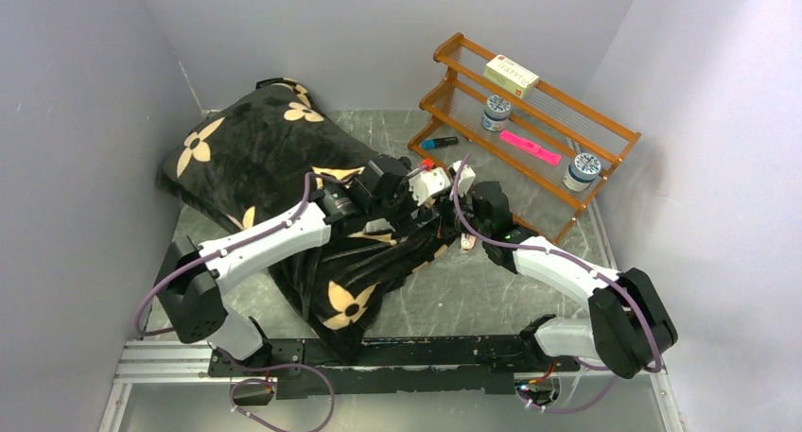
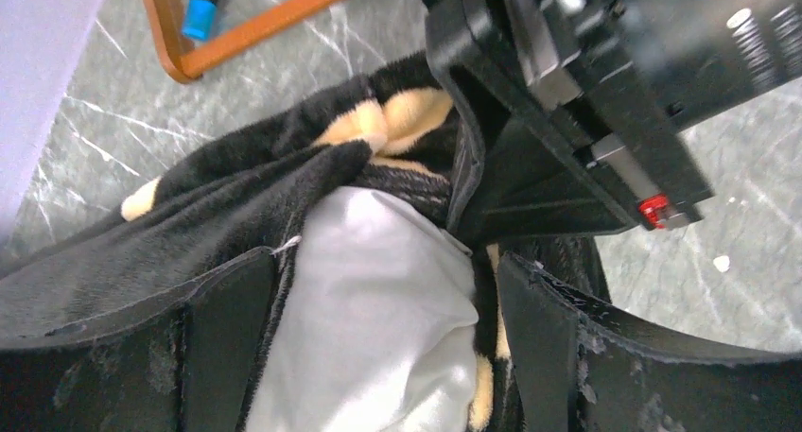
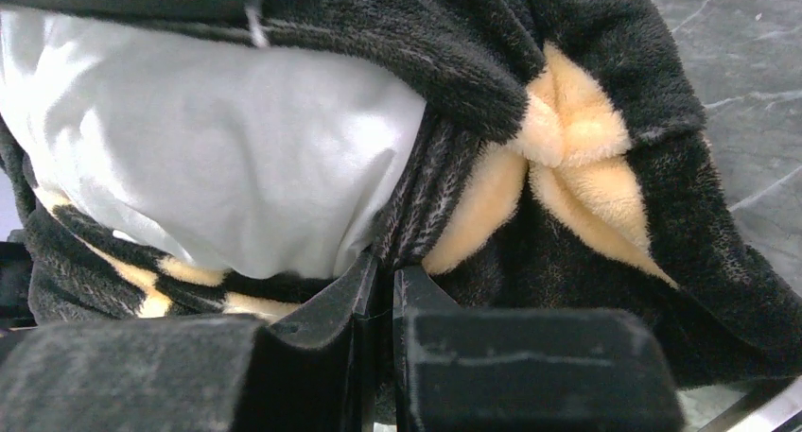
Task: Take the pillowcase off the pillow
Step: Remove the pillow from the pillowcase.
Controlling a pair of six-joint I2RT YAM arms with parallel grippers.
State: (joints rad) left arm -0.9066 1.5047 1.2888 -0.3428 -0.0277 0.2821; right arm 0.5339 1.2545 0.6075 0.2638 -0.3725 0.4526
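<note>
Black plush with tan flowers, the pillowcase [image 1: 251, 158] lies across the left and middle of the grey marbled counter [image 1: 492, 300], with its far end up against the back corner. At its open end, near the middle, the fabric is bunched and a corner of the white pillow [image 2: 378, 319] pokes out. The left tool [image 2: 383, 271] is spread wide, one finger on either side of that bare corner. The right tool [image 3: 383, 295] is pressed together, pinching the pillowcase's edge just beside the pillow. A wooden rack [image 1: 567, 98] stands well apart, far right.
</note>
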